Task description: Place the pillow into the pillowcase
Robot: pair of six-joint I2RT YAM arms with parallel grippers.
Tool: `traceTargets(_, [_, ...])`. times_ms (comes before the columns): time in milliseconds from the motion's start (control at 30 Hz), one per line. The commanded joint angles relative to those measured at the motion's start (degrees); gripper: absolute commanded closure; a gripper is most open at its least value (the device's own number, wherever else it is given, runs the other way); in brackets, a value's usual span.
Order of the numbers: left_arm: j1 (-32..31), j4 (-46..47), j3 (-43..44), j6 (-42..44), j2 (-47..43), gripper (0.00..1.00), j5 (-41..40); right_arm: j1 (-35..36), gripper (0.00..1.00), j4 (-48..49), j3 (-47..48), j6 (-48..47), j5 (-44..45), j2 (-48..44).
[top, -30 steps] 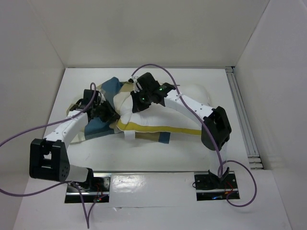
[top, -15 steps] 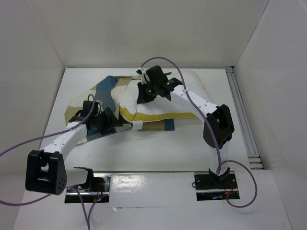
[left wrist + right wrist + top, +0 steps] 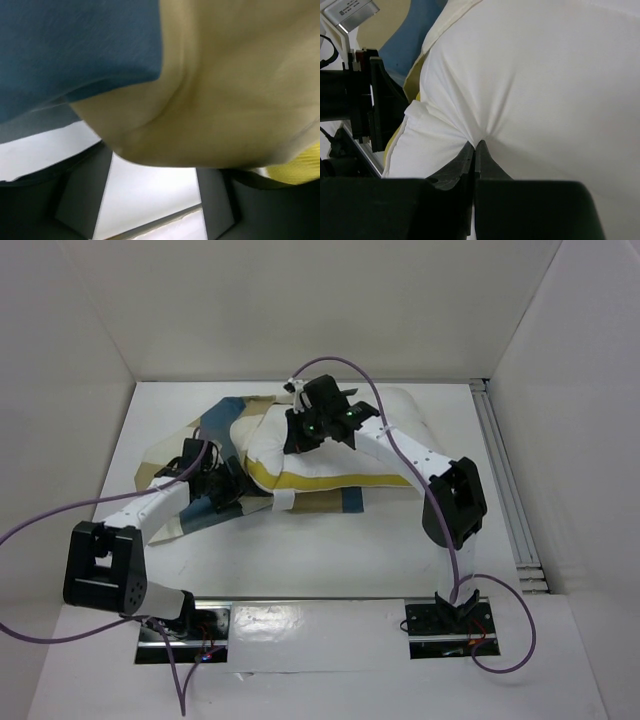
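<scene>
1. Top external view: the table (image 3: 330, 560), flat, hard and white, carries everything, and both arms reach out across it.
2. The pillowcase (image 3: 215, 430) is limp woven cloth in blue, tan and cream blocks. It lies rumpled under and around the left gripper (image 3: 232, 485). Its edge looks raised there, probably so the mouth gapes toward the right gripper (image 3: 297, 435).
3. The pillow (image 3: 405, 420) is plump, white and soft, with rounded corners. It sits under and beyond the right gripper. The end nearer the left gripper seems to lie bare on top of the case, and the far end lies bare too, so I judge the stuffing hardly begun.
4. The right gripper is clamped on a pinch of the pillow's white skin. In the right wrist view, puckers fan out from the bite. That hold likely serves to drag the bulk toward the left gripper and into the case.
5. In the left wrist view the left gripper's fingers (image 3: 82, 195) stand apart, unclamped. Smooth cream and blue cloth droops across them and hides the tips, so they seem to prop the cloth rather than pinch it.
</scene>
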Motion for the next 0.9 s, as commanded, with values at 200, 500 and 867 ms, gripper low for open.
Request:
traceTargets(200, [-0.7,2.4,5.9,0.6,4.8,1.0,-0.6,0.4,1.0,0.4,8.6,0.9,3.5,2.2])
traceTargets(500, [-0.7,-9.6,11.4,8.4,3.4,1.0,7.7,2.0,1.0,-8.1,25.0,2.2,14.9,11.8])
traceTargets(867, [-0.7,-18.0,23.0,14.2,2.3,1.0,16.4,4.4,1.0,-8.9,28.7,6.4,24.5,26.4])
